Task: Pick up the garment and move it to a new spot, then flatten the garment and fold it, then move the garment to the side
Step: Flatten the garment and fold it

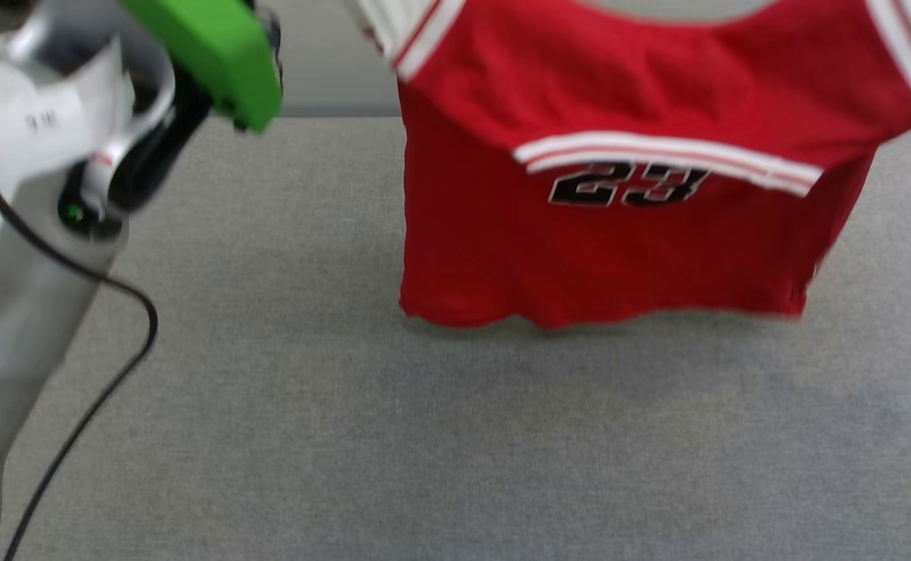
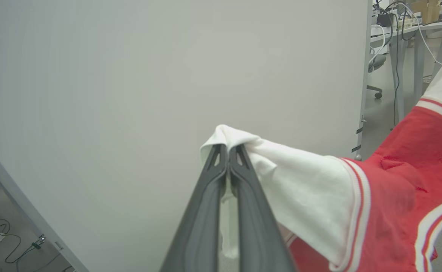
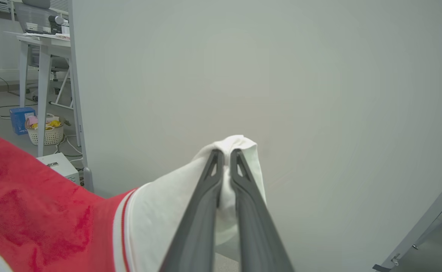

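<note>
Left forearm (image 1: 11, 327) is a pale silvery tube with a bright green cover (image 1: 213, 54), a white tag (image 1: 26, 117), a tiny green light (image 1: 73, 212) and a loose black cable (image 1: 112, 387). The left hand (image 2: 228, 149) and right hand (image 3: 226, 153) both have long dark grey fingers (image 2: 202, 211) with slotted tips.

Red garment (image 1: 580, 257) with white sleeves hangs spread above the grey table
</note>
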`<state>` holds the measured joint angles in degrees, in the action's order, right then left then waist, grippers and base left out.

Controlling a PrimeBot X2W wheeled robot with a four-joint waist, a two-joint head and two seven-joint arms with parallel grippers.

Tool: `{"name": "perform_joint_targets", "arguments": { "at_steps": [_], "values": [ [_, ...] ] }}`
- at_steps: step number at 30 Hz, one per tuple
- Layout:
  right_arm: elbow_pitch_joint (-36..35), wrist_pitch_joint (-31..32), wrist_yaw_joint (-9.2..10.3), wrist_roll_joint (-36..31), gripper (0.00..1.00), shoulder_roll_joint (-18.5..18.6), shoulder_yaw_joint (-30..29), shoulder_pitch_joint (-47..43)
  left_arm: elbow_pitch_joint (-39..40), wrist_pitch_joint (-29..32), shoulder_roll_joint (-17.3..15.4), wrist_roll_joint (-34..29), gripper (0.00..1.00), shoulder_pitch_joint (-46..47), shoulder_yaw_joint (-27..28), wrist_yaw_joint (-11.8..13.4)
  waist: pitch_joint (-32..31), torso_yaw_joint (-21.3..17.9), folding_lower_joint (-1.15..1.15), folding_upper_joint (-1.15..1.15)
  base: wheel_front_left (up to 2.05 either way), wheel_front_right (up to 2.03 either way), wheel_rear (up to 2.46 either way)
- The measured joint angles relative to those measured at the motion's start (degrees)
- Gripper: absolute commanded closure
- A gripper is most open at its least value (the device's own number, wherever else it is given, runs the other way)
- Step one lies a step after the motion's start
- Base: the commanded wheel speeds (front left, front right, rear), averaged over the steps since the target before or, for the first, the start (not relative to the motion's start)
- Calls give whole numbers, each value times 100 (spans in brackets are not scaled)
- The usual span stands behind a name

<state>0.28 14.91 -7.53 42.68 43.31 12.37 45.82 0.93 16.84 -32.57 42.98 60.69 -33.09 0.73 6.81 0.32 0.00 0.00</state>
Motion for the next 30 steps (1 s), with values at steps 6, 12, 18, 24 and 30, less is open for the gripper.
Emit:
{"name": "perform_joint_targets", "arguments": {
  "at_steps": [6, 12, 18, 24, 30],
  "values": [
    [793, 102, 0, -666, 100, -461, 85, 1720, -1067, -222, 538, -276, 100, 1553, 83, -201, 583, -27, 0, 0, 0, 0, 0],
    [1897, -233, 0, -1245, 100, -799, 278, 3377, -2116, -571, 832, -515, 100, 2869, 252, -312, 1254, -51, 0, 0, 0, 0, 0],
    [2865, -665, 0, -1366, 100, -1009, 676, 4510, -2952, -955, 896, -517, 100, 3571, 445, -466, 1810, -72, 1, 0, 0, 0, 0],
    [3600, -1099, 0, -1343, 100, -1184, 1115, 4948, -3556, -1404, 900, -514, 100, 3690, 449, -613, 2200, -97, 1, 0, 0, 0, 0],
    [4034, -1668, 0, -723, 100, -1402, 1356, 4637, -3774, -1848, 784, -435, 100, 3072, 375, -715, 2191, -149, 2, 0, 0, 0, 0]
  ]
}}
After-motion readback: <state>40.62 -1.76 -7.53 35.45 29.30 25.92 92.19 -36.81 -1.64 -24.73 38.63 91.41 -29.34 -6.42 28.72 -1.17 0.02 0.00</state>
